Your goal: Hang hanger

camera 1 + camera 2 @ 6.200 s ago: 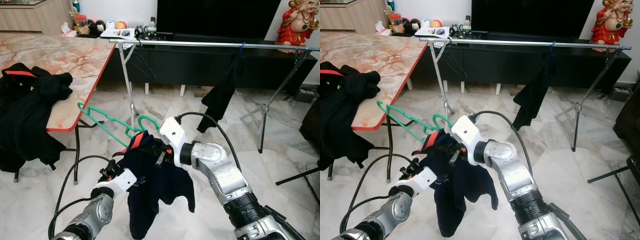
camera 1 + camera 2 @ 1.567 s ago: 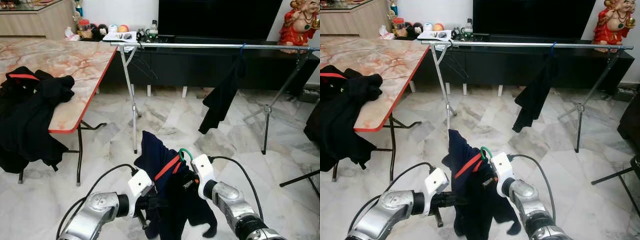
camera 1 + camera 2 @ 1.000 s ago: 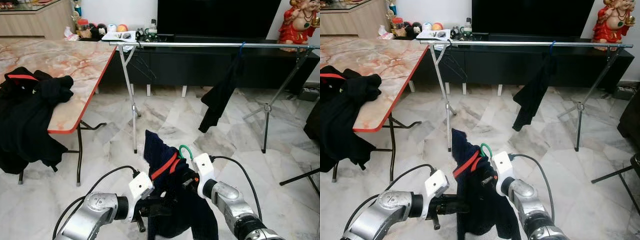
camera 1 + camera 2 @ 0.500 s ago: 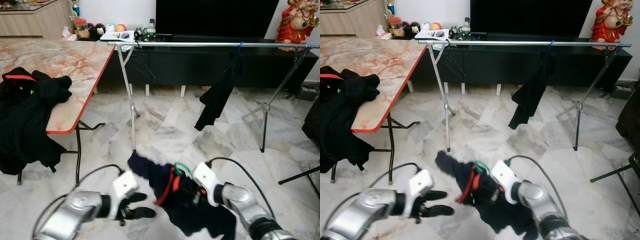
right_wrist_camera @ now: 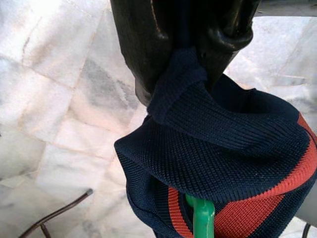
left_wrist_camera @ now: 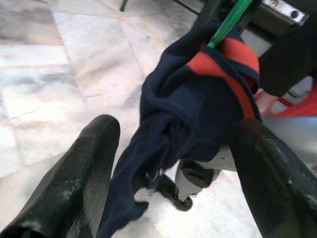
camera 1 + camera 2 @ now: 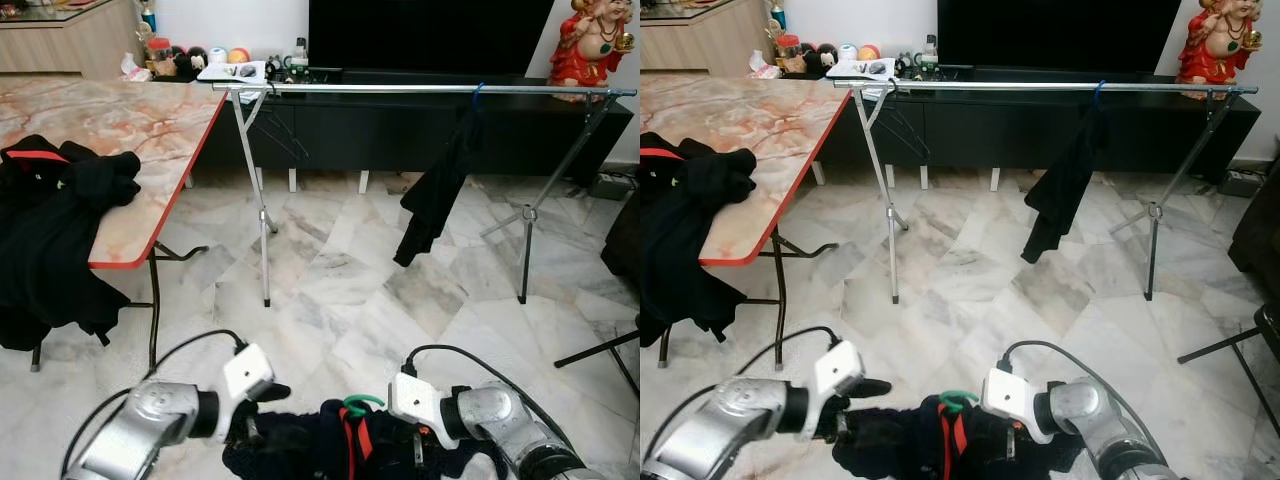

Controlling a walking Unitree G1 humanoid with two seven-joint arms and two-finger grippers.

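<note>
A navy garment (image 7: 300,452) with a red collar (image 5: 257,198) is bunched low in front of me, well above the marble floor. A green hanger hook (image 7: 360,404) sticks out of its collar. In the right wrist view my right gripper (image 5: 183,49) is shut, pinching a fold of the navy fabric just above the hook (image 5: 200,218). My left gripper (image 6: 176,134) is open, its two black fingers (image 6: 84,168) spread on either side of the hanging cloth. The silver clothes rail (image 7: 400,89) stands well ahead of me.
A black garment (image 7: 440,190) hangs on the rail near its right end. The rail's legs (image 7: 262,230) stand on the floor. A marble-top table (image 7: 130,110) at left carries black clothes (image 7: 50,230). A dark TV cabinet (image 7: 400,130) sits behind the rail.
My right arm has dropped lower, and the garment with the hanger has sunk with it. My left gripper has closed in on the cloth again.
</note>
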